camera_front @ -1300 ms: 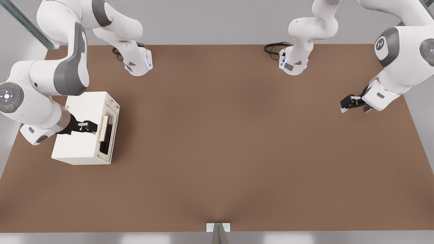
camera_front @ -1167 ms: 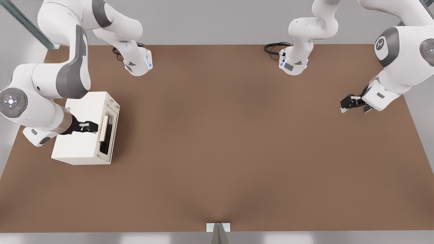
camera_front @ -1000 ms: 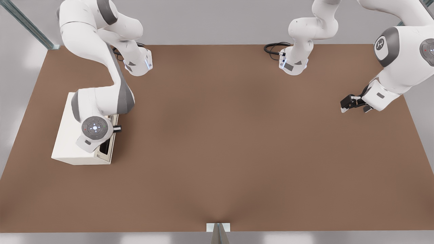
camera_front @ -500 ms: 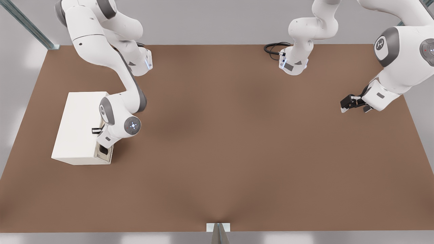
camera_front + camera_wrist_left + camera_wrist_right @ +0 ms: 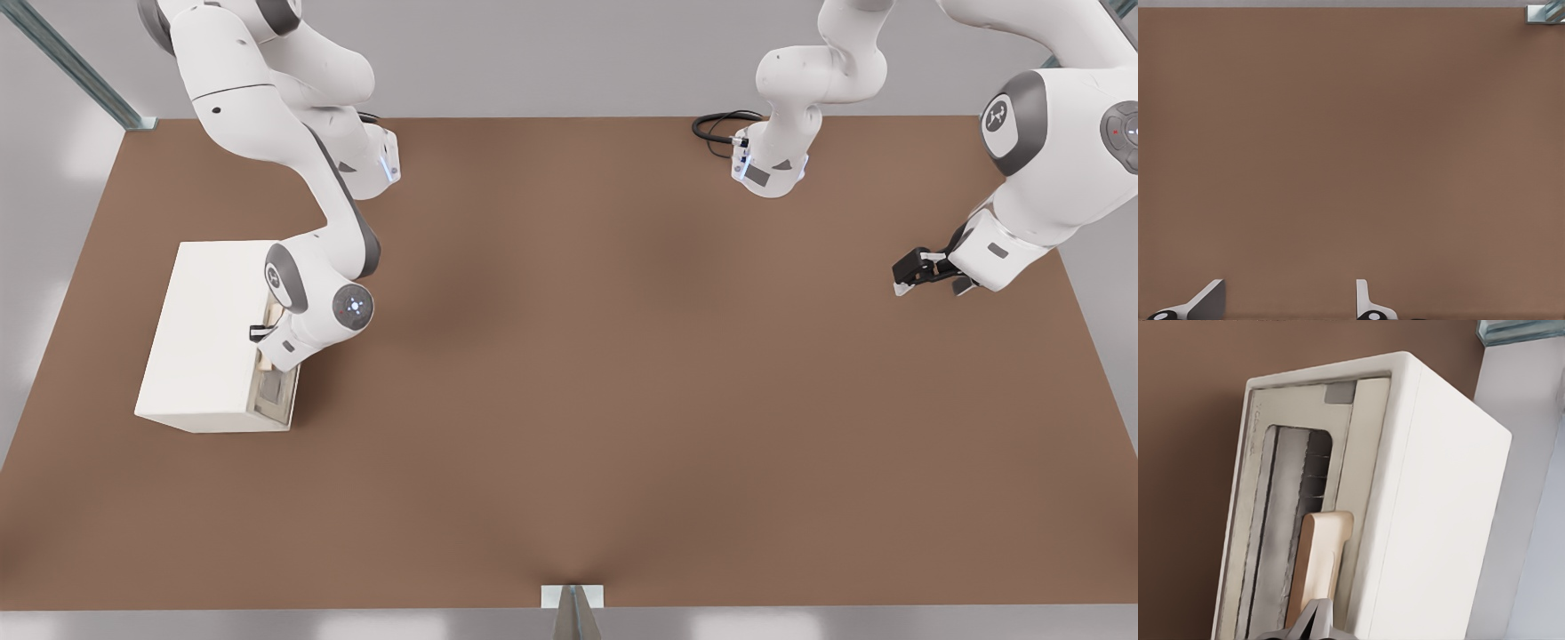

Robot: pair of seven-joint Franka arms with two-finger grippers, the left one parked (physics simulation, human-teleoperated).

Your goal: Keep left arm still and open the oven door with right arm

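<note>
**Reaching at the oven door handle, door not visibly swung out**

Sitting near the table's edge on the front view's left, the oven (image 5: 206, 333) is a cream box with its door face turned toward the table's middle. The oven door (image 5: 1295, 520) shows a cream frame, a dark window with rack lines behind it, and a pale wooden handle (image 5: 1318, 563) running along its length. Door looks flush with the frame in the right wrist view; can't confirm any gap.

The gripper (image 5: 263, 332) is right at the door's top edge, at the handle. Wrist view shows both grey fingertips close together just in front of the handle's end. Can't tell whether the fingers are clamped on the handle.

The right arm (image 5: 307, 187) comes down from its base at the table's far edge, elbow bent over the table, wrist cap with blue light just beside the door face.

Brown table (image 5: 622, 400) carries all of it.
</note>
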